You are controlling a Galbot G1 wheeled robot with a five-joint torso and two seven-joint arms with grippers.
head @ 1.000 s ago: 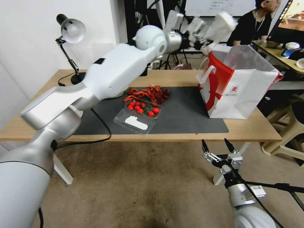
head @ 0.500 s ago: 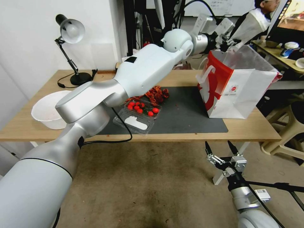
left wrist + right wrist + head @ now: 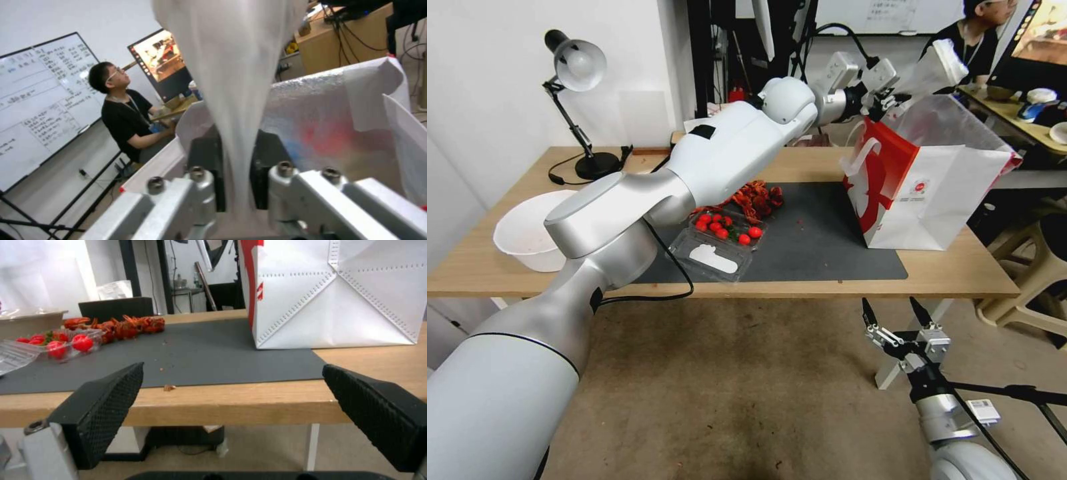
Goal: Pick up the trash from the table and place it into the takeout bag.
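Note the trash [image 3: 939, 61]: a translucent white plastic cup, pinched between the pressed-together jaws of the left gripper [image 3: 894, 91] and held in the air just above the open mouth of the takeout bag [image 3: 934, 193]. In the left wrist view the same white cup [image 3: 231, 66] runs up from between the two dark fingers [image 3: 209, 173], with the bag's silvery lining beyond it.

Check the takeout bag: it stands upright at the right end of the table [image 3: 800, 287], partly on the right edge of the dark grey mat [image 3: 820, 247]. It is glossy white with red side panels, white loop handles and a small red round logo [image 3: 919, 187]; the print there is too small to read.

Toward the mat's middle you see a pile of red crayfish shells [image 3: 754, 197] and, just in front of it, an open clear clamshell tray [image 3: 717, 247] holding small red tomatoes. A white bowl [image 3: 527, 230] sits near the table's left end, a black desk lamp [image 3: 577, 107] at the back left corner.

The right gripper [image 3: 897, 317] is held in front of the table's front edge, jaws spread wide and empty.
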